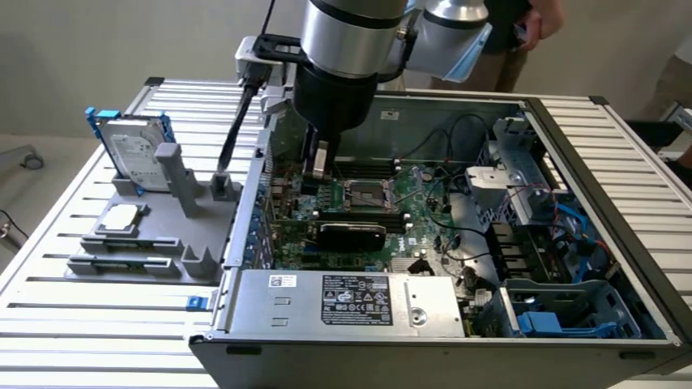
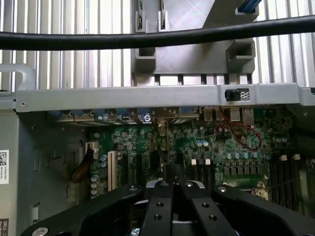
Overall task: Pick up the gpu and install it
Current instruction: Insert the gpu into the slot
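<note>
The gpu (image 1: 352, 235), a black-faced card, stands on edge across the green motherboard (image 1: 422, 190) inside the open computer case. In the exterior view my gripper (image 1: 317, 180) hangs inside the case over the motherboard, slightly above and beyond the card's end towards that view's left. It does not touch the card. In the wrist view the black fingers (image 2: 158, 206) meet at the gripper's (image 2: 172, 186) tip, shut, with no object visible between them, and the motherboard's slots (image 2: 128, 169) lie beyond.
A grey fixture (image 1: 151, 235) on the exterior view's left holds a blue-framed hard drive (image 1: 135, 150) and a processor (image 1: 121, 215). The silver power supply (image 1: 346, 300) fills the case's near side, with drive cages and cables (image 1: 540, 219) at that view's right. A person (image 1: 530, 20) stands behind.
</note>
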